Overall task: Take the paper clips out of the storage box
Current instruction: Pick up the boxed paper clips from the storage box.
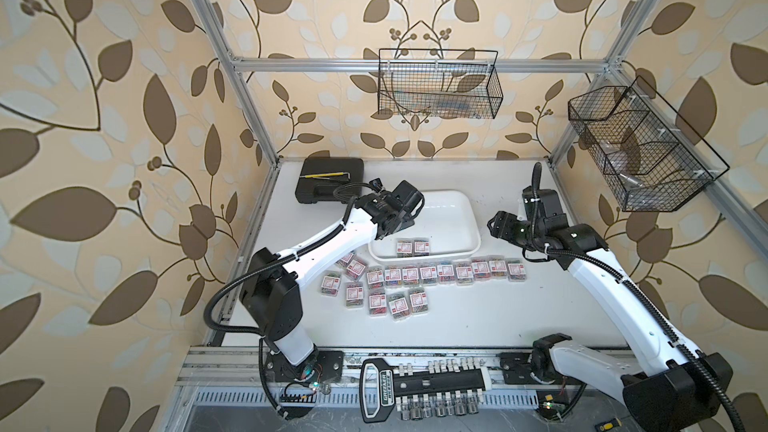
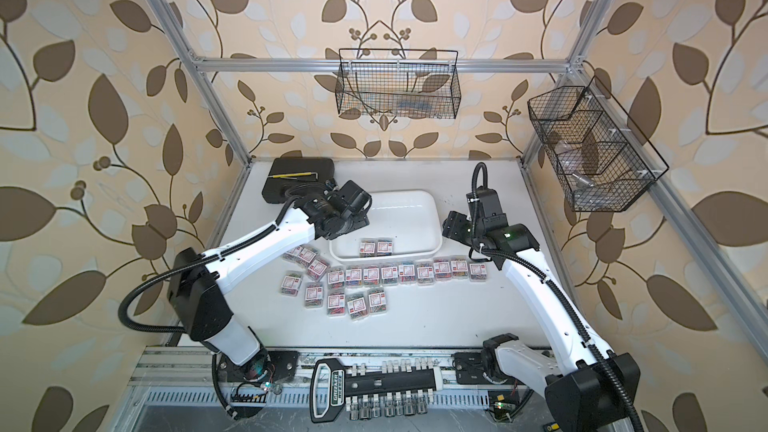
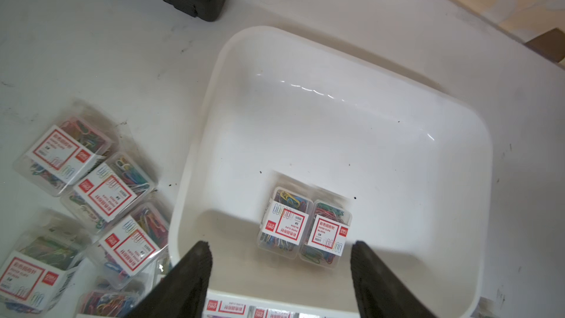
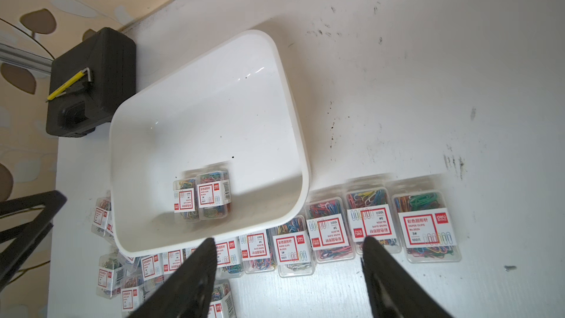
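White tray [image 1: 440, 216]: two clip boxes [image 1: 420, 246] are kept inside, at 6 o'clock.
Left gripper [image 3: 281, 244]: jaws apart, nothing held.
Right gripper [image 4: 289, 240]: jaws apart, nothing held.

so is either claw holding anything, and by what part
Nothing is held: the left claw and right claw are both open and empty.

White-shelled arms [image 1: 320, 243] with black joints, ribbed black cables [image 1: 534, 182] and black jaws
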Robot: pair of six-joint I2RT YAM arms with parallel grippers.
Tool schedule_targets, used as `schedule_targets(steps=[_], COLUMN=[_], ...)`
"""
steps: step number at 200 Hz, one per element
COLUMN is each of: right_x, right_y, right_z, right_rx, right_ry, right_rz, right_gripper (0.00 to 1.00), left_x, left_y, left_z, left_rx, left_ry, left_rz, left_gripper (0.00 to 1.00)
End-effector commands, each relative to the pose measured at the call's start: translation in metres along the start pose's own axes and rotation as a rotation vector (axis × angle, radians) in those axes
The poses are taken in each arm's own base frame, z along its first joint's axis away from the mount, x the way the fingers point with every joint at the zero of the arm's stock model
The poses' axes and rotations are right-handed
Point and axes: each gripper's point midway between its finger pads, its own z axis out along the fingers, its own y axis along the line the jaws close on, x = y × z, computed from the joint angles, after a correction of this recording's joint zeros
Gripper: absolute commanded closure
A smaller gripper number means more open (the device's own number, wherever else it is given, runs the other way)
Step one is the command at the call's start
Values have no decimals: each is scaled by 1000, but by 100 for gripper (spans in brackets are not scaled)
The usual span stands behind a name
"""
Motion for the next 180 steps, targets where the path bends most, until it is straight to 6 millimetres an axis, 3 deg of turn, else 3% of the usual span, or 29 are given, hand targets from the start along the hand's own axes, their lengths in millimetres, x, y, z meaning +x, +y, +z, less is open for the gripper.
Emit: schedule_targets(steps=[1,41,81,180], right_x=[6,2,5,6], right_y=[-7,-16,-26,-29], right_z=[3,-3,-6,0], right_rx=[1,16,36,43], right_ry=[37,17,13,26], right_rz=[2,15,27,36], right_gripper=[25,25,25,25], left_x=[11,32,49,78], left_y=[-9,-13,4,8], left_z=[18,58,84,111], left_rx=[-27,-86,-141,-134], left_ry=[93,198,268,374], left_rz=[65,124,139,204], left_gripper=[27,31,31,31])
